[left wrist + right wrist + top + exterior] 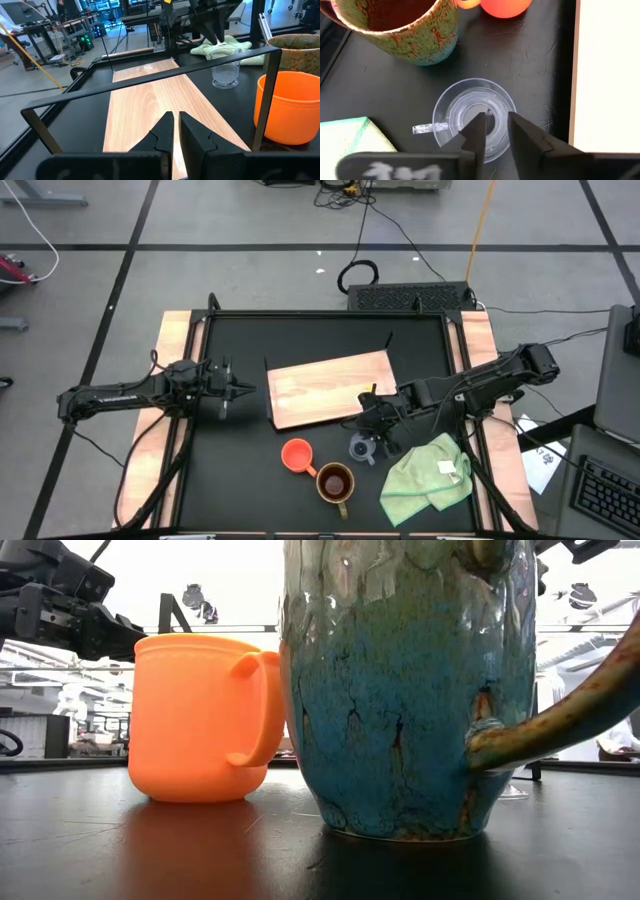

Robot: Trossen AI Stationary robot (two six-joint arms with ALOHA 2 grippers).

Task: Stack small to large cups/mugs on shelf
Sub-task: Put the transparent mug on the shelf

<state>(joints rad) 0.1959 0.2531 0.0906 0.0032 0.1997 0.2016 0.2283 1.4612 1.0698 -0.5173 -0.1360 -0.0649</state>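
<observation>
The tiny clear glass cup (472,117) stands on the black tabletop just in front of the wooden shelf board (335,388). My right gripper (496,119) hovers over the cup's mouth, pointing down, its fingers a narrow gap apart; the left wrist view shows it clear above the cup (225,75). The orange cup (297,455) and the larger mug (335,482), dark brown inside with a green-blue crackled outside, stand upright side by side nearer the front edge. My left gripper (238,390) is shut and empty, level, left of the board.
A light green cloth (428,475) lies crumpled at the front right, beside the glass cup. The board lies flat and bare at the table's middle, slightly askew. Wooden rails and a black frame (200,320) border the table.
</observation>
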